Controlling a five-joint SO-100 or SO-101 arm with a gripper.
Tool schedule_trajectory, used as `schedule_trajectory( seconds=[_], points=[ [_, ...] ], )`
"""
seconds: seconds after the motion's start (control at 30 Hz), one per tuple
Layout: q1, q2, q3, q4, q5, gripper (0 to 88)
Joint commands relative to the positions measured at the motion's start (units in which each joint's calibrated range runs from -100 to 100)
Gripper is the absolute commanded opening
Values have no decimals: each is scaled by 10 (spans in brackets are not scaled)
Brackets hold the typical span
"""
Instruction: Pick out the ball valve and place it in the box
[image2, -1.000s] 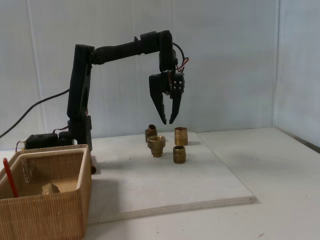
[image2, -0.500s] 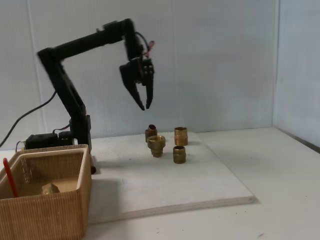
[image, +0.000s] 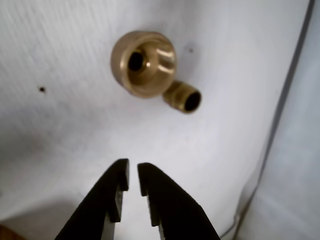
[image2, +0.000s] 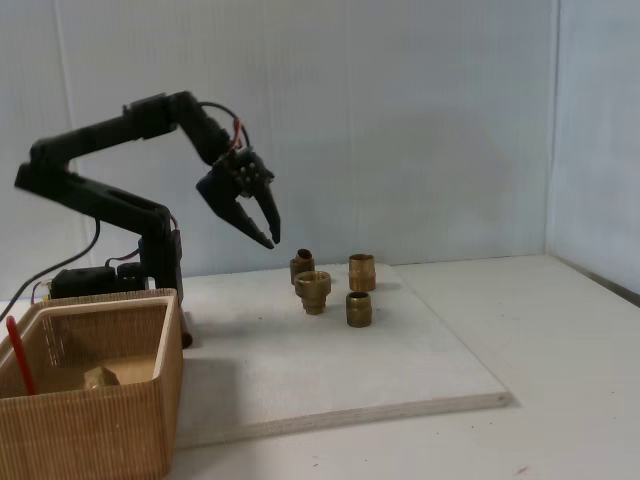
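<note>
The tool (image2: 272, 240) hangs in the air with nothing between its fingers, the two black tips nearly closed and only a narrow slit left between them, as the wrist view (image: 133, 177) shows plainly. In the fixed view it points down and to the right, above and to the left of a cluster of four brass fittings (image2: 313, 291) standing on a pale board (image2: 400, 370), clear of all of them. The wrist view looks down on a wide fitting (image: 143, 62) with a smaller one (image: 183, 97) touching its lower right side, both well ahead of the fingertips. The arm (image2: 100, 195) is folded back over its base at the left of the fixed view. In front of the base sits the box (image2: 90, 440), at the near left corner of the tabletop (image2: 570, 380). The valve (image2: 100, 377) lies inside the box: its brass body shows on the floor, and its red lever (image2: 18, 352) leans up against the left wall.
</note>
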Motion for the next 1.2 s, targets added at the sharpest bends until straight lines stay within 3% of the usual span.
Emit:
schedule_trajectory(
  seconds=[0.0,0.33,0.5,0.8,1.17],
  points=[
    [0,-90,51,-10,2,8],
    [3,-346,242,-3,3,10],
    [11,-339,294,-20,33,8],
    [54,-342,399,-106,35,12],
    [58,-338,401,-107,34,12]
  ],
)
